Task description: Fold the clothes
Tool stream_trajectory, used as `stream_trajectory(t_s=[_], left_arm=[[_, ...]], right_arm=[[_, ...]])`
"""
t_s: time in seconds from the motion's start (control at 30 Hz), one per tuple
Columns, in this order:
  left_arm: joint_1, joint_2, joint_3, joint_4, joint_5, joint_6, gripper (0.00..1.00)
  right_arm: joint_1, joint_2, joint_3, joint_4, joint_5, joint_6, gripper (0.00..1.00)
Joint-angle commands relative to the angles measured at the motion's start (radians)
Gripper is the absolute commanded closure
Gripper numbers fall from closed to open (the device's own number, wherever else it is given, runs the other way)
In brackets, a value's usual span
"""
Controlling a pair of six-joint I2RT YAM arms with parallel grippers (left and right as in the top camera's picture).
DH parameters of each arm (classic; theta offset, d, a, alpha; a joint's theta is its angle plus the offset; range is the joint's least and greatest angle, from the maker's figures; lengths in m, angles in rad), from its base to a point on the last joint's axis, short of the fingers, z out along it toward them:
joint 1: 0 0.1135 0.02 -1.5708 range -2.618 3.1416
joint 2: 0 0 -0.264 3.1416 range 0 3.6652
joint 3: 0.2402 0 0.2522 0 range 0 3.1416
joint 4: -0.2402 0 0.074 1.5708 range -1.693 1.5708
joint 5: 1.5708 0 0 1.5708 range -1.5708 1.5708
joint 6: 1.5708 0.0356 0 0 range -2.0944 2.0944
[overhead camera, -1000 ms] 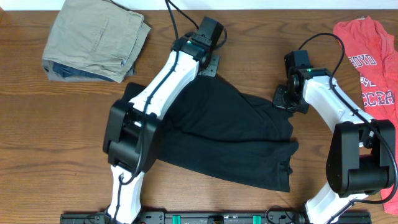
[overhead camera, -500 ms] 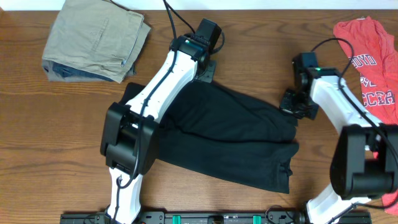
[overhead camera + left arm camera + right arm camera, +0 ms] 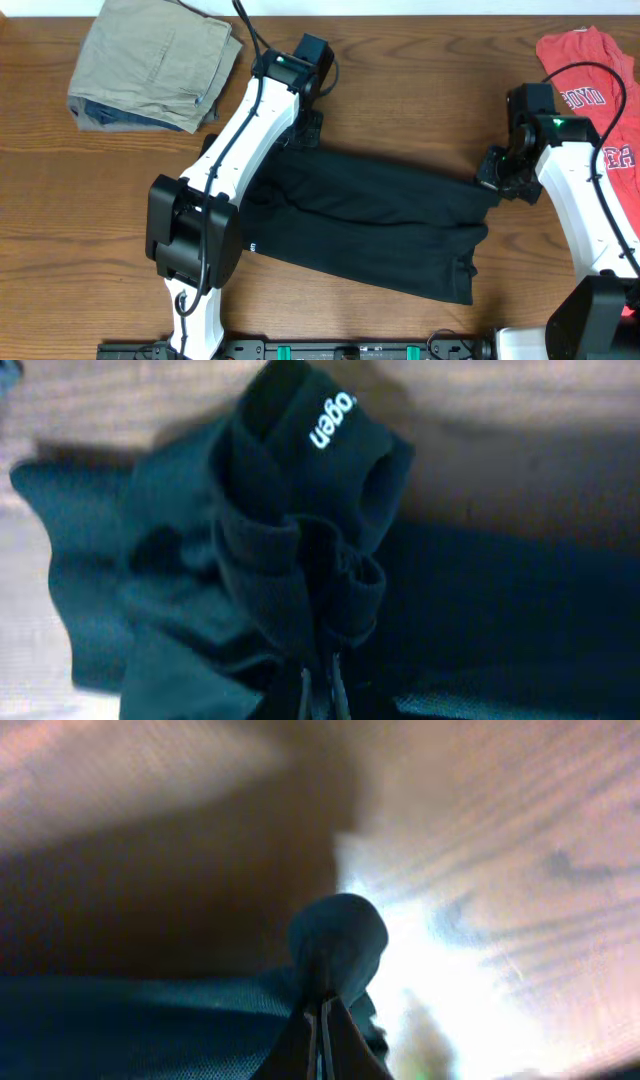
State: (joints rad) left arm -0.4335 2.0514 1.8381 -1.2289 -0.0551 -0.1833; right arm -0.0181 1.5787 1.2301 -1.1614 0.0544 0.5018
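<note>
The black shirt [image 3: 380, 225] lies stretched across the middle of the table, pulled taut along its far edge between my two grippers. My left gripper [image 3: 303, 128] is shut on the shirt's far left corner. In the left wrist view the bunched cloth [image 3: 300, 540] shows a white logo above the jaws [image 3: 320, 685]. My right gripper [image 3: 497, 180] is shut on the far right corner. In the right wrist view a fold of the cloth [image 3: 335, 945] sticks up between the jaws [image 3: 320, 1020].
Folded khaki trousers [image 3: 150, 65] lie at the far left corner. A red T-shirt with white lettering [image 3: 595, 90] lies at the right edge. A black rail [image 3: 330, 350] runs along the front edge.
Both grippers have moved apart, the left one leftward and the right one rightward. The shirt's far edge has been pulled from a slightly slack line into a straight taut line.
</note>
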Motion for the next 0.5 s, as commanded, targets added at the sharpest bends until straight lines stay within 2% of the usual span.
stream_trajectory(t_s=[0.0, 0.27, 0.47], left_arm=[[0.005, -0.012, -0.002, -0.052, -0.009, -0.014, 0.93], [0.005, -0.012, -0.002, -0.230, -0.009, -0.014, 0.94], [0.005, -0.012, -0.004, -0.279, -0.009, -0.014, 0.94]], right_arm=[[-0.007, -0.017, 0.014, -0.048, -0.009, 0.017, 0.99], [-0.007, -0.017, 0.014, -0.177, -0.041, -0.037, 0.99], [-0.004, -0.017, 0.014, -0.237, -0.144, -0.122, 0.99]])
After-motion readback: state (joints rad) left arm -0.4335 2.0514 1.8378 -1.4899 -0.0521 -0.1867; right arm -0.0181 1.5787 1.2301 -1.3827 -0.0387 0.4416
